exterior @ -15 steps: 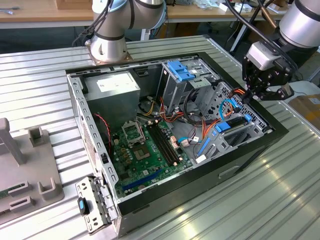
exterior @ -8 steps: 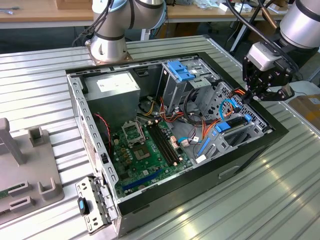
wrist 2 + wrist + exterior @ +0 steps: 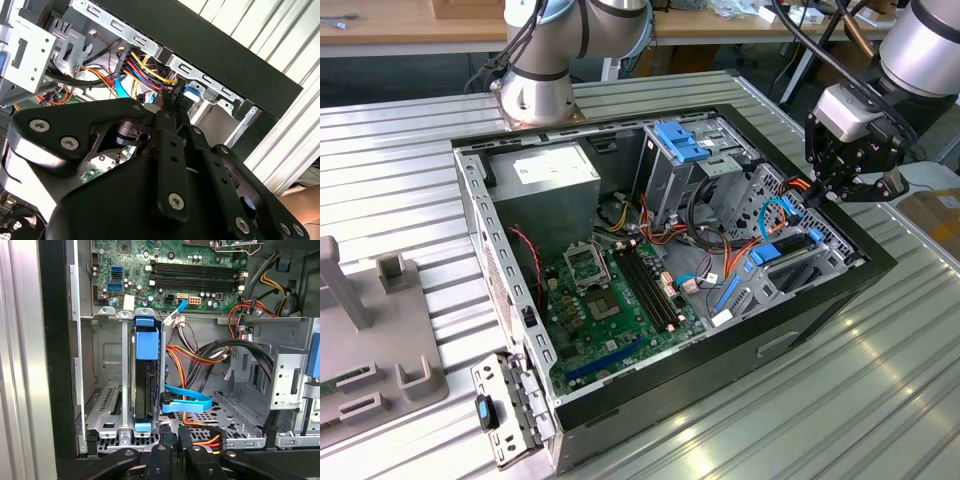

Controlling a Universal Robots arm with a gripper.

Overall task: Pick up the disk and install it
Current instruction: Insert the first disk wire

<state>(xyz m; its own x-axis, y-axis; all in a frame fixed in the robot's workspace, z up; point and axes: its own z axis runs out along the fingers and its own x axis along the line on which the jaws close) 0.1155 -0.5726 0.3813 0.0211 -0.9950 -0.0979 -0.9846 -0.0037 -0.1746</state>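
The open computer case (image 3: 620,400) lies on its side on a ribbed metal table (image 3: 880,400). Inside it, the exterior view shows one green motherboard (image 3: 610,300), one grey power supply (image 3: 555,175) and one upright metal cage (image 3: 695,175) topped by a light-blue bracket (image 3: 682,140).

The gripper (image 3: 820,192) hangs over the case corner at the exterior view's right, just above the drive bay. In the first wrist view the two black fingertips (image 3: 167,437) sit pressed together with nothing between them; the second wrist view shows the same fingers (image 3: 167,107) meeting at their tips.

The disk (image 3: 147,372) stands on edge in the metal bay (image 3: 107,410), its blue carrier seated between the bay's slotted walls, directly ahead of the fingertips and apart from them. In the exterior view, its blue edge (image 3: 767,252) shows below the gripper.

Obstructions near the disk:
- one flat light-blue cable (image 3: 187,402), looped just beside the disk;
- a bundle of orange, yellow and black wires (image 3: 195,357) crossing the bay floor.

The first wrist view shows four black memory slots (image 3: 197,275) on the motherboard. The second wrist view shows a black connector with red and yellow wires (image 3: 142,65) against the case's edge rail.
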